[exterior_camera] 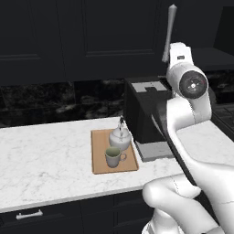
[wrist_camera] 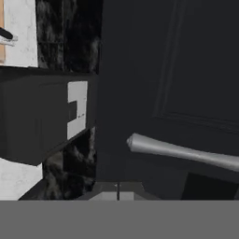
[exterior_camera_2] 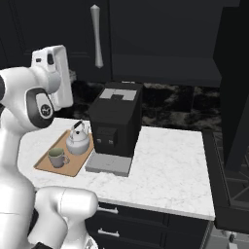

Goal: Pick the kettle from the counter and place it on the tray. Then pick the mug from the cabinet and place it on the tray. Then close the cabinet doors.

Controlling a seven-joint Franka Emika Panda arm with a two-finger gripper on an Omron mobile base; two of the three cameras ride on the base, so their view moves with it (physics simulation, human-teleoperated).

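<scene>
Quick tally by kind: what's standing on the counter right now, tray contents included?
Trays: 1, the tray
Kettles: 1, the kettle, on the tray
Mugs: 1, the mug, on the tray
Coffee machines: 1, the coffee machine, beside the tray
Total: 4

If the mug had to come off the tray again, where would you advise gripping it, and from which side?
Grip the mug by its rim from above, I would say: it stands upright and open-topped on the tray. Its handle points right toward the coffee machine, and the kettle stands close behind, so side approaches look crowded.
</scene>
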